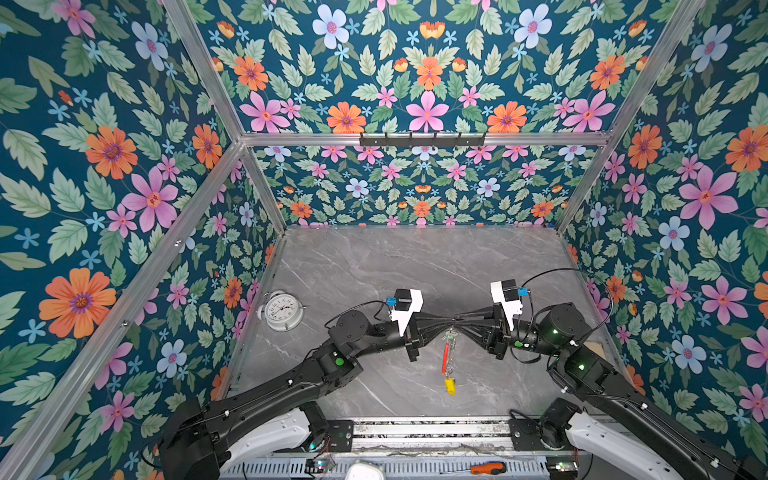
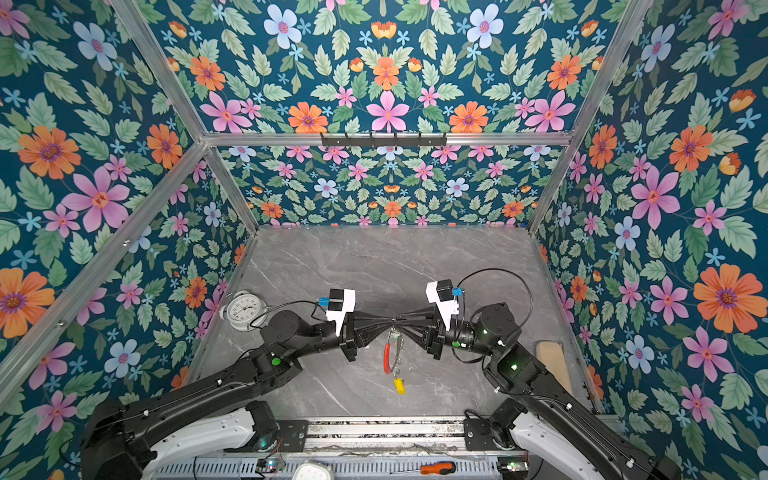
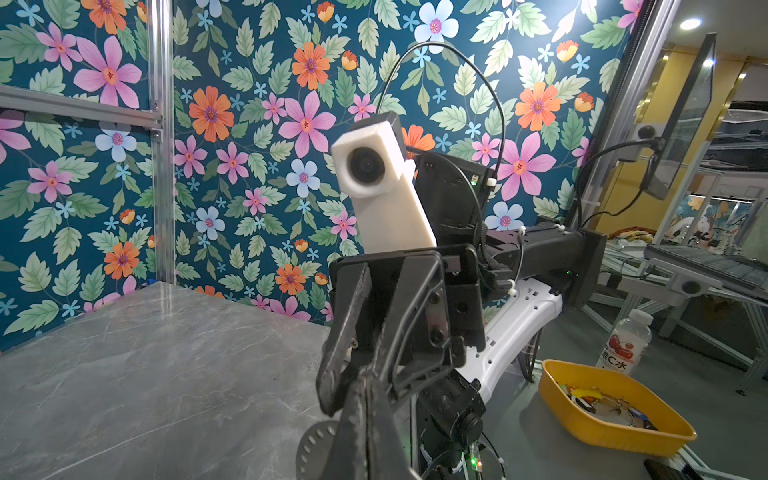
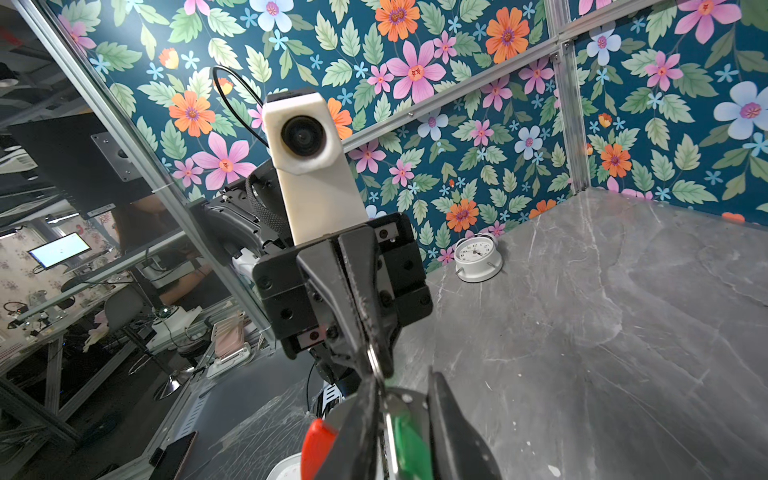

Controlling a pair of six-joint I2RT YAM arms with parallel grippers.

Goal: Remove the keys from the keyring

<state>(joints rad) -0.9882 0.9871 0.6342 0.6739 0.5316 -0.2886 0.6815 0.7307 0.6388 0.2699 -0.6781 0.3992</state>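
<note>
In both top views the left gripper (image 1: 448,320) and the right gripper (image 1: 459,320) meet tip to tip above the middle of the grey marble worktop (image 1: 374,266). The keyring (image 1: 445,356) hangs from that meeting point toward 6 o'clock, its red section showing. The yellow key (image 1: 449,385) dangles at its lowest end. A white alarm clock (image 1: 284,311) stands at 9 o'clock from the grippers, near the worktop's edge. An orange-handled screwdriver (image 1: 488,468) lies at 6 o'clock, on the rail in front of the worktop. In a top view the keyring (image 2: 387,357) and yellow key (image 2: 399,385) hang the same way, well apart from the alarm clock (image 2: 244,309).

The left wrist view looks straight at the right gripper (image 3: 363,392). Its jaws stand a little spread, one on each side of the left arm's own fingers (image 3: 368,436), which are pressed together into one dark wedge. Off the worktop sit a yellow basin (image 3: 615,415) and a drink bottle (image 3: 625,345).

The right wrist view faces the left gripper (image 4: 370,353). Its jaws are pressed together, pinching a small silver split ring (image 4: 375,365). Between the jaws of the right gripper (image 4: 405,386) lies the green key (image 4: 409,444). I cannot tell whether they press on it. The keyring's red section (image 4: 318,444) shows just beside them.
</note>
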